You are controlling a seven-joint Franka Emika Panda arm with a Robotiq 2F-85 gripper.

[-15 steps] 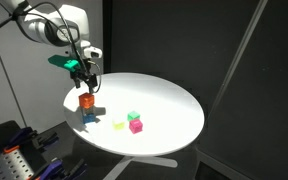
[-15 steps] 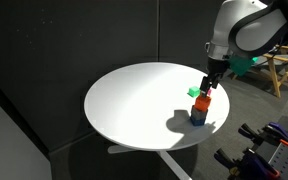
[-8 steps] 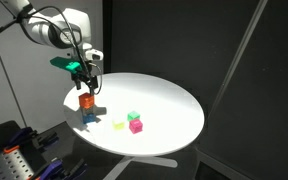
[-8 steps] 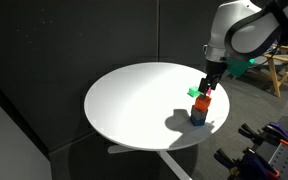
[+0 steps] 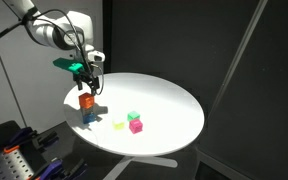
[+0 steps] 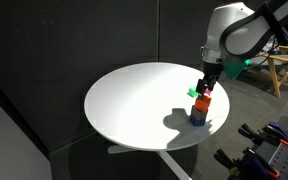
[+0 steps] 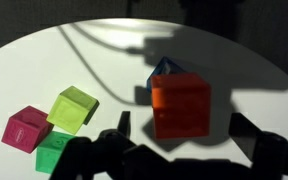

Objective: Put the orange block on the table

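I have the arm (image 5: pixel 46 30) arched in from high up, its white upper links bulky, the forearm folding down to the wrist (image 5: pixel 79 62). In both exterior views the gripper (image 5: pixel 86 93) (image 6: pixel 204 91) points straight down, hanging low and vertical under the wrist. The wrist view looks down past the 2 fingers (image 7: pixel 124 122), which show as dark shapes low in the frame, 1 on each side. The jaws stand apart with an open gap between them. I see light on the inner side of each tip, so nothing is pinched.
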